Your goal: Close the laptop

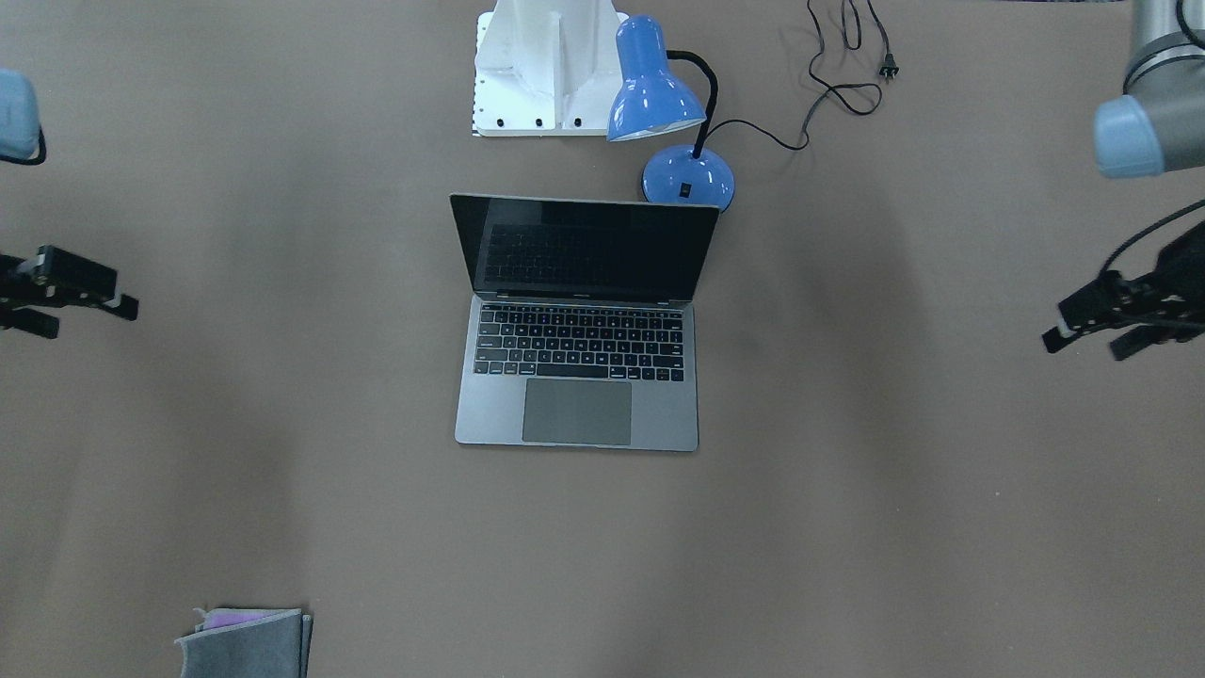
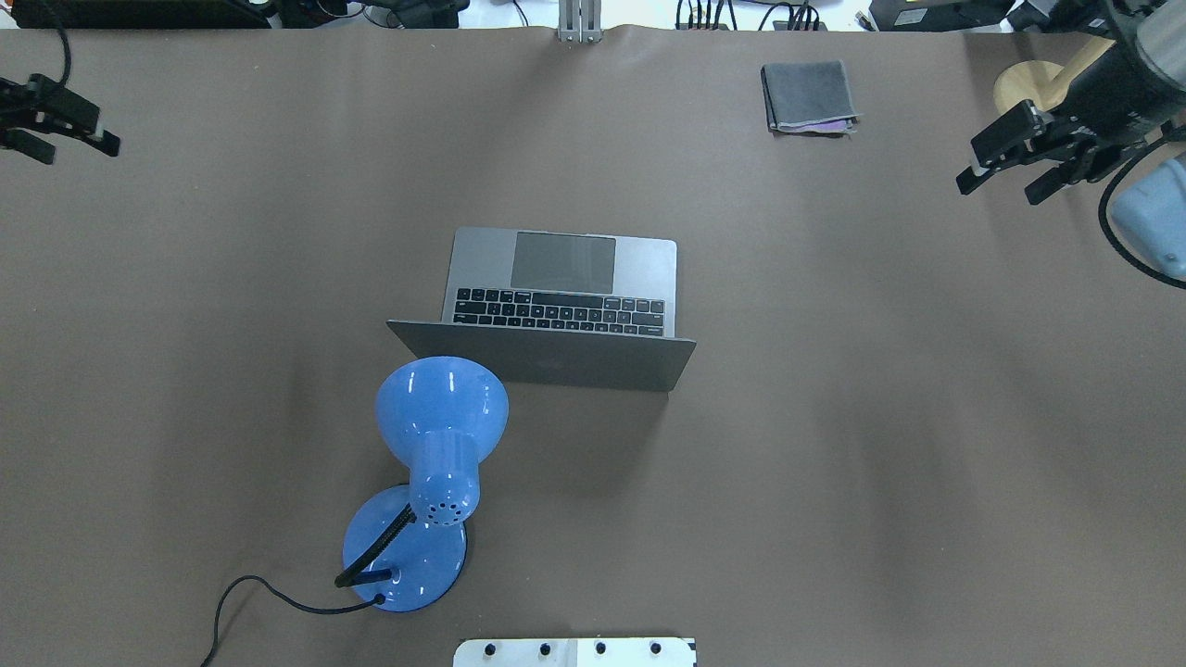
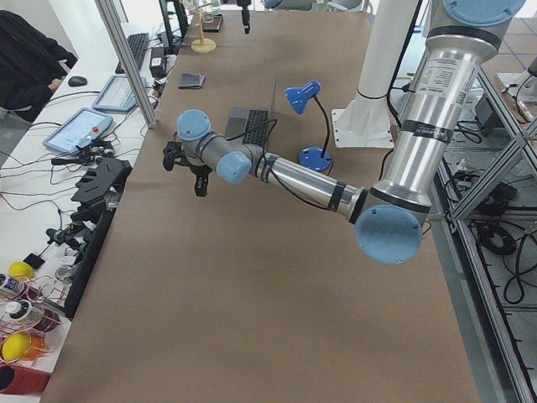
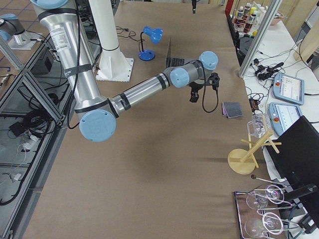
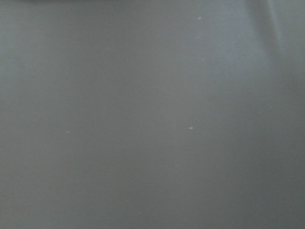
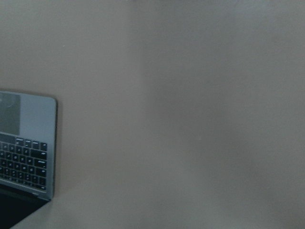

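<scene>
Grey metal laptop (image 2: 565, 278) sits open mid-counter (image 2: 834, 417), its lid edge running side to side with its back toward us, roughly midway between our left jaws and right jaws, both spread wide, empty, well apart at opposite ends.

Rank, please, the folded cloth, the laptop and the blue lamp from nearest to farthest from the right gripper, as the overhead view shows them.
From the right gripper:
1. Folded cloth, near the table's far edge, on the robot's right side.
2. Laptop, open at mid-table.
3. Lamp, past the laptop, on the robot's near left.
</scene>
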`<state>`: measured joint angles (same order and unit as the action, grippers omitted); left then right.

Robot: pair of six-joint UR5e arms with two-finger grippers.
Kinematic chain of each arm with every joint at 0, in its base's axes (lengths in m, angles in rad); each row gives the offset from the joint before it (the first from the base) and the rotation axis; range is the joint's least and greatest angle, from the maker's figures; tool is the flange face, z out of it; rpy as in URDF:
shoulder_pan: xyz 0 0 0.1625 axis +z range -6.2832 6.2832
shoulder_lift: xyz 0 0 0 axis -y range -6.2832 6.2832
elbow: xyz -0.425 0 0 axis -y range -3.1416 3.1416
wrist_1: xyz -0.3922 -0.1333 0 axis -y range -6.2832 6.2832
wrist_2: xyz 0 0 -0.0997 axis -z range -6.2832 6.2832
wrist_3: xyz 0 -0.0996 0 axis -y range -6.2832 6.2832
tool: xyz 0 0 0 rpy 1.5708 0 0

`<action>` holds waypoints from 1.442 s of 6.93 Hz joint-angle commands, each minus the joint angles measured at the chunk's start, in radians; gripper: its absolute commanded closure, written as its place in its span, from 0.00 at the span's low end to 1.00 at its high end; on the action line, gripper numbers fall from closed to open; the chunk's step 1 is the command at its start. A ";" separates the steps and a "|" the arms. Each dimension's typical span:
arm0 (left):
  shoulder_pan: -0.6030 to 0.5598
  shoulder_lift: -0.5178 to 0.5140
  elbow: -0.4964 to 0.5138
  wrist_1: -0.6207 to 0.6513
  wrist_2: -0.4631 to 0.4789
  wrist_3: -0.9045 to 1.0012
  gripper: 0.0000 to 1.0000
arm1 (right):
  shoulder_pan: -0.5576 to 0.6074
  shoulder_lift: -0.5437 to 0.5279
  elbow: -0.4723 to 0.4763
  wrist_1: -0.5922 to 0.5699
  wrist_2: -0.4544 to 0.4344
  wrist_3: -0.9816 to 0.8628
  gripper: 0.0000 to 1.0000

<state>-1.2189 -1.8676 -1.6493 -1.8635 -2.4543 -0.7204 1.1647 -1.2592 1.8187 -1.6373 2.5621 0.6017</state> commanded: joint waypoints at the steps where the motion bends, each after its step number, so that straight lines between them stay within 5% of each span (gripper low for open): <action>1: 0.084 -0.013 -0.076 -0.011 -0.034 -0.199 0.59 | -0.109 0.000 0.127 0.001 0.001 0.224 0.54; 2: 0.116 -0.013 -0.086 -0.010 -0.085 -0.214 0.90 | -0.191 -0.005 0.169 0.001 -0.031 0.246 0.80; 3: 0.155 -0.002 -0.119 -0.008 -0.089 -0.217 1.00 | -0.265 -0.008 0.212 0.001 -0.077 0.309 1.00; 5: 0.200 0.010 -0.152 -0.010 -0.178 -0.237 1.00 | -0.363 -0.006 0.292 0.001 -0.079 0.398 1.00; 10: 0.372 -0.033 -0.190 -0.011 -0.167 -0.332 1.00 | -0.516 0.047 0.317 0.001 -0.115 0.411 1.00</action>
<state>-0.8776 -1.8938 -1.8297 -1.8734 -2.6229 -1.0353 0.6819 -1.2311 2.1381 -1.6368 2.4638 1.0066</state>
